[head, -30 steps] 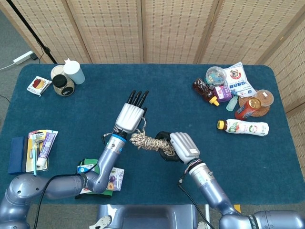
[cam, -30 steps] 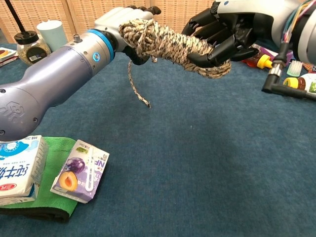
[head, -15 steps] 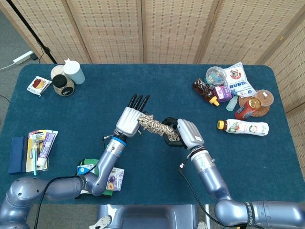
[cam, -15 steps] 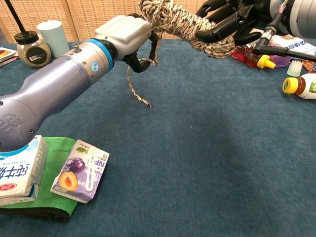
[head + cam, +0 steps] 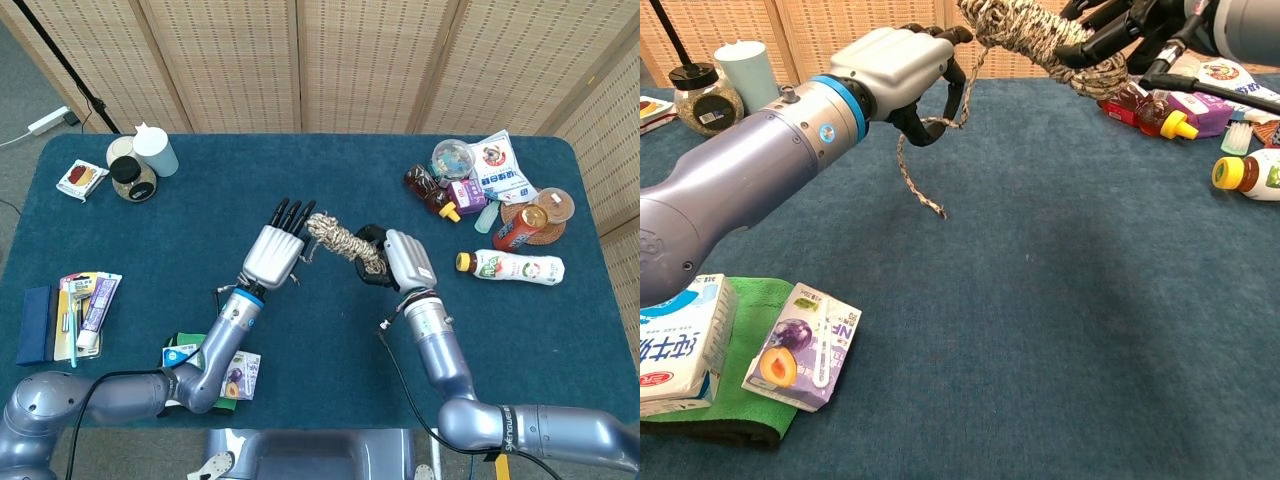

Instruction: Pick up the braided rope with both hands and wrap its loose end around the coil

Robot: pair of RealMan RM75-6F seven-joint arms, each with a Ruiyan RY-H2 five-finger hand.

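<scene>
A: While the right hand (image 5: 403,262) grips it from the side, where does the braided rope (image 5: 345,243) sit?

B: Its coil is lifted clear of the blue tabletop (image 5: 1070,300), with the right hand's dark fingers (image 5: 1090,45) wrapped around the right end. The loose end (image 5: 912,180) hangs down past the left hand (image 5: 902,68), and its tip seems to reach the cloth.

A: And the left hand's fingers?

B: In the head view they point straight out, side by side, just beside the coil's left end; in the chest view the strand runs through the curled fingers. Whether they pinch it, I cannot tell.

A: Any writing you can read?

B: Little. The purple juice carton (image 5: 800,348) on the green cloth (image 5: 750,410) shows "NF" beside a plum picture. The blue-and-white carton (image 5: 675,345) carries large blue characters, "纯牛".
</scene>
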